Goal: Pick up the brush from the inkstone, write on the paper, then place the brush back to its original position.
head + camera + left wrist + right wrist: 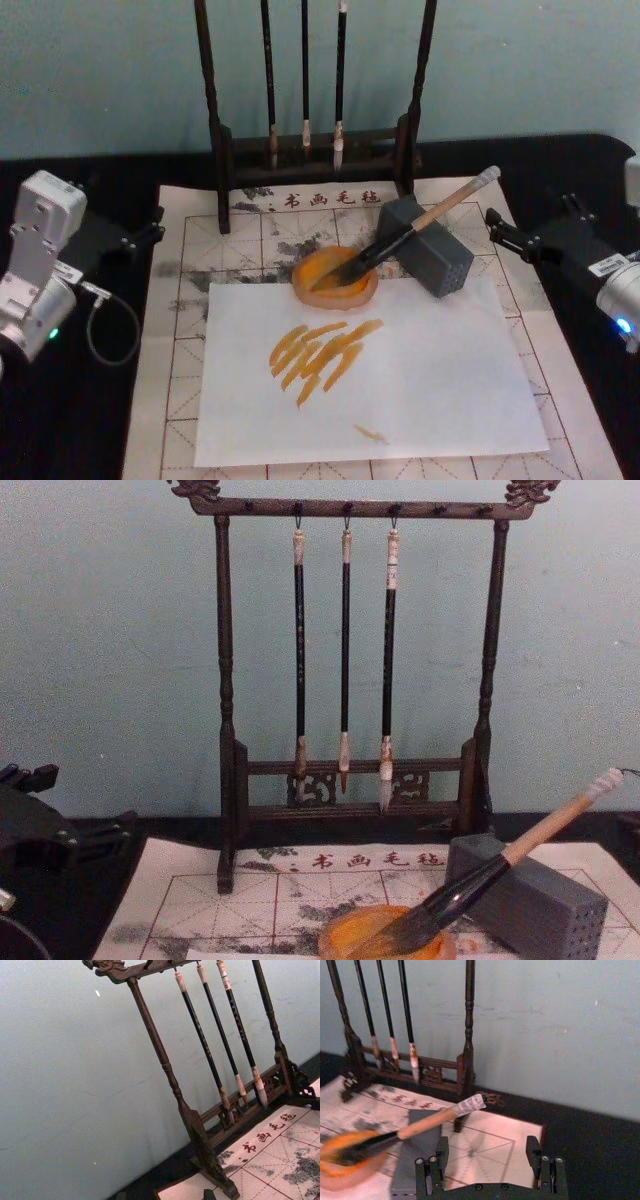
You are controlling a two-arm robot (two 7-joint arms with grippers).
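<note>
Currently the brush [420,228] is lying with its dark bristles in the inkstone [305,278] near the middle of the table. Its pale handle is leaning up and to the right across the grey block [440,265], with the end cap pointing toward the right gripper [503,228]. That gripper is hovering just right of the cap, at the far-right corner of the paper [180,330], its jaws spread wide and holding nothing. The left gripper [148,228] is sitting idle at the paper's left edge. Orange strokes [320,355] are showing on the white sheet [430,370] on the near side of the inkstone, so how far the task has run is hard to judge. With open jaws beside the handle, a grasp looks like the step in hand. To do it well, the right gripper should be moving in over the bare wood between cap and block, straddling the handle squarely and closing firmly. It should then be lifting along the handle's slope, so the bristles are not dragging the dish or tipping the block.
</note>
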